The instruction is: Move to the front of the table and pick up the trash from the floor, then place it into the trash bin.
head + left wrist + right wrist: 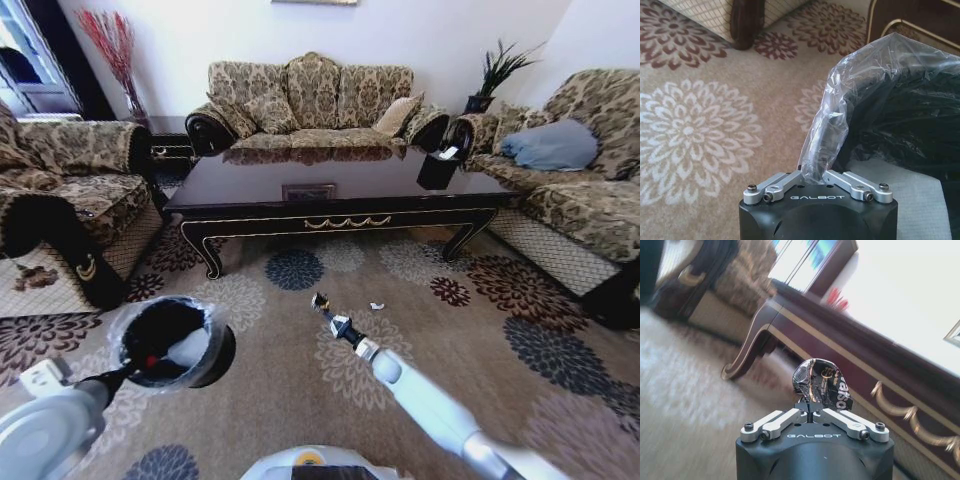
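The dark glossy table (330, 190) with gold trim stands ahead on the flowered carpet. My left gripper (138, 370) is shut on the rim of the black trash bin (170, 345), pinching its clear liner; in the left wrist view the gripper (816, 175) clamps the bag-covered rim (822, 135). White paper (190, 348) and a red bit lie inside the bin. My right gripper (322, 303) hangs above the carpet in front of the table, shut on a crumpled dark wrapper (822, 382). A tiny white scrap (376, 306) lies on the floor just right of it.
Patterned sofas stand at the left (70, 190), behind the table (310, 100) and at the right (570, 180), the last with a blue cushion (550, 145). A small black box with tissue (440, 165) sits on the table's right end. Open carpet lies between me and the table.
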`<state>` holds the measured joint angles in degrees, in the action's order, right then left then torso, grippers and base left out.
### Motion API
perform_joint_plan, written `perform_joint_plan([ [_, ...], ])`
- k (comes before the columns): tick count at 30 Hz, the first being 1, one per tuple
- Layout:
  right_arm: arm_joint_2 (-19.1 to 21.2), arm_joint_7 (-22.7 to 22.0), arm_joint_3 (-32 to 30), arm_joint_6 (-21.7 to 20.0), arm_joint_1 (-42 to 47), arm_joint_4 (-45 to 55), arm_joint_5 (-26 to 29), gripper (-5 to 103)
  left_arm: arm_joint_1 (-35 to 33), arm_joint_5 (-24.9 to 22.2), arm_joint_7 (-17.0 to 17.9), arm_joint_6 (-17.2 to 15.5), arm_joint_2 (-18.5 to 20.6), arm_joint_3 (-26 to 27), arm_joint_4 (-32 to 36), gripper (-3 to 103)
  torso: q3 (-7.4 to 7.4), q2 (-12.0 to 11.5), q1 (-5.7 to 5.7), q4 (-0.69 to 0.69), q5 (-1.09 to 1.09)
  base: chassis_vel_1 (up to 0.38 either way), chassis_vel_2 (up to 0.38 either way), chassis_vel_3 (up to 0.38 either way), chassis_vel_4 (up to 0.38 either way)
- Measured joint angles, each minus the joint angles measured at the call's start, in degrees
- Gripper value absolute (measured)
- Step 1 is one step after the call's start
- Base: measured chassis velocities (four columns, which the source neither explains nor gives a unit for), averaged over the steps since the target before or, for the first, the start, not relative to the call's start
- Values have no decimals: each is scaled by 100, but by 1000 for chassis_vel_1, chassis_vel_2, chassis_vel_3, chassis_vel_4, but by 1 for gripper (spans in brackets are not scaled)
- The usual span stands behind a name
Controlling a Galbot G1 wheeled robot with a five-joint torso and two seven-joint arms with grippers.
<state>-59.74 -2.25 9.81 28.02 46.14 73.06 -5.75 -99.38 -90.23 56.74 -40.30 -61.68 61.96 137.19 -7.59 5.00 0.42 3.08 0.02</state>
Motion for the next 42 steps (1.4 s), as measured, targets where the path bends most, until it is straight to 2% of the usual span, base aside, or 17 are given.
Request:
perform_joint_plan([
  [4, 157, 56, 46, -74, -150, 602, 413, 1, 8, -15, -18, 9, 37, -121, 3, 0, 0, 0, 0, -2, -1, 0, 0, 0, 0],
  [8, 248, 320, 197, -81, -340, 1265, 1003, 1, 150, -135, -30, 25, 131, -287, -17, 0, 0, 0, 0, -1, -2, 0, 0, 0, 0],
  [9, 248, 320, 197, -81, -340, 1265, 1003, 1, 150, -135, -30, 25, 131, -287, -17, 0, 0, 0, 0, -1, -2, 0, 0, 0, 0],
  [13, 349, 618, 623, -60, -626, 1977, 1546, 1, 359, -211, -136, 30, 308, -445, -144, 0, 0, 0, 0, 0, -3, 0, 0, 0, 0],
  [19, 352, 668, 1284, 29, -1133, 2182, 1760, 1, 463, -288, -137, 30, 456, -452, -298, 0, 0, 0, 0, 0, -3, 0, 0, 0, 0],
  [21, 243, 733, 1679, 150, -1457, 2135, 1843, 1, 573, -381, -80, 26, 561, -431, -446, 0, 0, 0, 0, -4, -4, 0, 0, 0, 0],
  [22, 170, 769, 1870, 217, -1604, 2074, 1880, 1, 664, -420, -58, 21, 614, -452, -541, 0, 0, 0, 0, -1, -4, 0, 0, 0, 0],
  [25, 41, 812, 2113, 298, -1785, 1968, 1915, 1, 779, -445, -39, 17, 663, -507, -656, 0, 0, 0, 0, -1, -4, 0, 0, 0, 0],
  [28, -251, 998, 2515, 493, -2109, 1691, 1961, 1, 1191, -490, 27, 1, 806, -849, -1015, 0, -1, -1, 0, 0, -5, 0, 0, 0, 0],
  [30, -289, 1025, 2559, 517, -2147, 1653, 1967, 1, 1268, -499, 36, 1, 829, -914, -1078, 0, -1, 0, 0, 0, -5, 0, 0, 0, 0],
  [36, -772, 1099, 2955, 698, -2525, 1227, 2020, 1, 2004, -511, 70, -2, 945, -1538, -1735, 0, -1, -1, 0, -1, -5, 0, 0, 0, 0],
  [42, -1151, 1109, 3181, 834, -2699, 834, 1999, 1, 2538, -459, 33, 2, 932, -1960, -2079, 0, -1, -1, 0, 0, -3, 0, 0, 0, 0],
])
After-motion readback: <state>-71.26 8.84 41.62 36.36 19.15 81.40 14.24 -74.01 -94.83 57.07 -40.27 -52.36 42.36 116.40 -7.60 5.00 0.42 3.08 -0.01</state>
